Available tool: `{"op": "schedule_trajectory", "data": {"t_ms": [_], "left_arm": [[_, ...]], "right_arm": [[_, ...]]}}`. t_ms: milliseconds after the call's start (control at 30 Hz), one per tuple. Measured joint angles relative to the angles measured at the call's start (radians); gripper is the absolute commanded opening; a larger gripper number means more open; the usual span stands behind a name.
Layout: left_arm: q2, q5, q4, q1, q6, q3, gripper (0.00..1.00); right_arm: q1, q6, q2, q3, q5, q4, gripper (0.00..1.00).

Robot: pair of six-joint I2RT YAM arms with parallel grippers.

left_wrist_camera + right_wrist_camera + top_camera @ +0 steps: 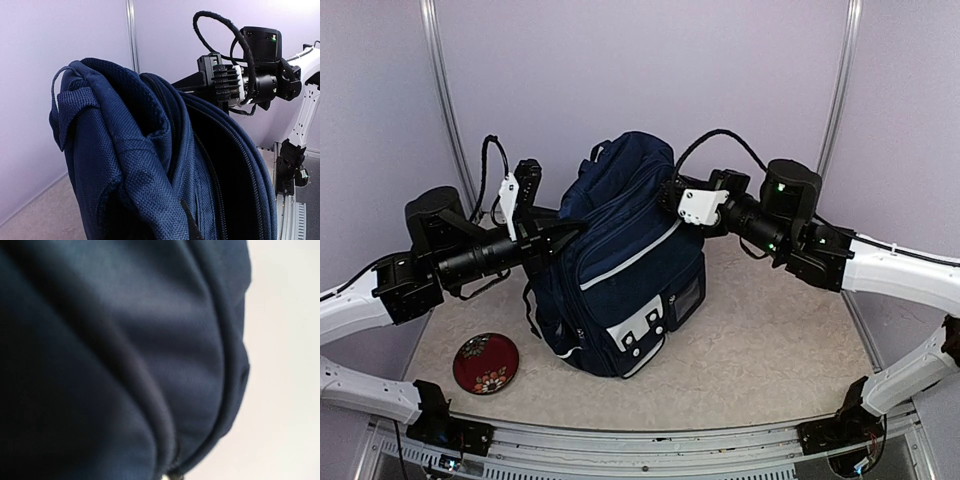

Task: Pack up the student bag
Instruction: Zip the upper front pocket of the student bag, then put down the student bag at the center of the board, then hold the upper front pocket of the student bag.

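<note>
The student bag (pixel 630 270), navy blue with thin white stripes and a white patch on its front pocket, stands upright in the middle of the table. My left gripper (pixel 568 232) meets its upper left side and is shut on a fold of the fabric. In the left wrist view the woven cloth of the student bag (pixel 150 165) fills much of the frame and hides the fingers. My right gripper (pixel 672 196) presses into the bag's upper right edge, shut on the fabric. The right wrist view shows blurred navy cloth of the student bag (pixel 125 365) and a pale wall.
A small red patterned plate (pixel 486 362) lies on the beige table (pixel 750 340) at the near left, below the left arm. Two metal poles (pixel 445 90) rise against the purple back wall. The right arm's wrist (pixel 250 70) shows to the right of the bag.
</note>
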Motion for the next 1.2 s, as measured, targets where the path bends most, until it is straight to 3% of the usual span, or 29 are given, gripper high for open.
{"op": "schedule_trajectory", "data": {"t_ms": [367,500,567,600,700,767,900,1067,1200], "left_arm": [[0.095,-0.011,0.164,0.064,-0.166,0.016,0.00],[0.182,-0.037,0.297,0.020,-0.219,0.016,0.02],[0.230,-0.066,0.364,-0.047,-0.213,0.016,0.12],[0.251,-0.078,0.388,-0.080,-0.201,0.019,0.24],[0.293,-0.057,0.412,-0.166,-0.138,0.032,0.73],[0.292,0.003,0.393,-0.230,-0.085,0.032,0.87],[0.259,0.013,0.268,-0.373,0.090,0.031,0.95],[0.171,-0.119,-0.014,-0.571,0.332,0.078,0.95],[0.060,-0.124,-0.137,-0.625,0.399,0.115,0.91]], "right_arm": [[-0.145,0.117,0.172,0.238,-0.200,-0.034,0.00],[-0.196,0.196,0.255,0.315,-0.243,-0.015,0.00],[-0.206,0.231,0.289,0.359,-0.279,-0.018,0.00],[-0.206,0.247,0.301,0.377,-0.306,-0.021,0.00],[-0.204,0.283,0.304,0.396,-0.383,-0.019,0.00],[-0.204,0.303,0.304,0.398,-0.426,-0.011,0.00],[-0.199,0.325,0.293,0.373,-0.526,0.030,0.00],[-0.195,0.347,0.233,0.304,-0.635,0.080,0.00],[-0.195,0.360,0.206,0.276,-0.697,0.094,0.00]]}}
